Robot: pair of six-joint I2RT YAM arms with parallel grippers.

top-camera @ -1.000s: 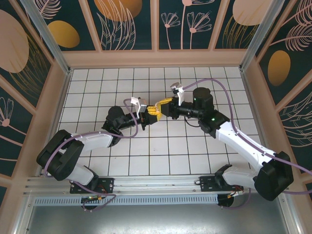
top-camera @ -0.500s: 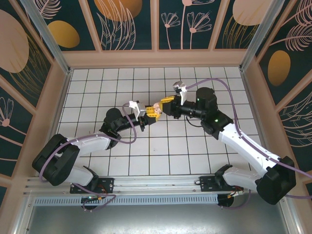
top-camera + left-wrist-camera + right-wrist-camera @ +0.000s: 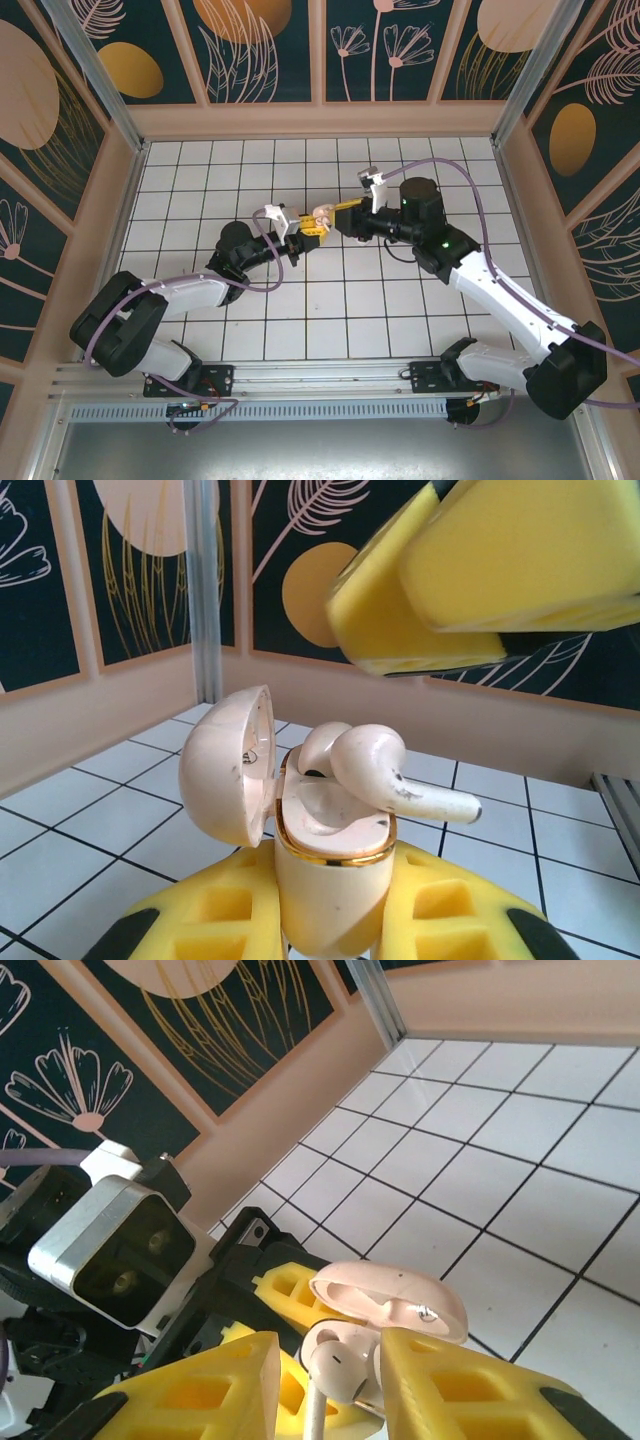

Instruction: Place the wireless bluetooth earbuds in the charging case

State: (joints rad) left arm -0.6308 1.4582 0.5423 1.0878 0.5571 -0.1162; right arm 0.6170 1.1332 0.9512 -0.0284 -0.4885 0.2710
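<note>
My left gripper point(image 3: 325, 895) is shut on the cream charging case point(image 3: 325, 870), held upright with its lid point(image 3: 225, 765) swung open to the left. One white earbud point(image 3: 375, 765) lies tilted across the case's gold-rimmed top, its stem pointing right. A second earbud point(image 3: 318, 745) sits in the case behind it. My right gripper point(image 3: 330, 1370) hovers open just above; the earbud point(image 3: 340, 1360) shows in the gap between its yellow fingers point(image 3: 500, 560), untouched. From above, both grippers meet over mid-table around the case point(image 3: 320, 215).
White tiled floor point(image 3: 400, 310) stretches all round, enclosed by patterned walls point(image 3: 260, 50). The left wrist's camera housing point(image 3: 115, 1250) sits close to the lower left of my right gripper. A metal corner post point(image 3: 205, 580) stands behind the case.
Both grippers have barely moved while staying together. The right gripper's fingers have lifted off the case, and the earbud rests on its top.
</note>
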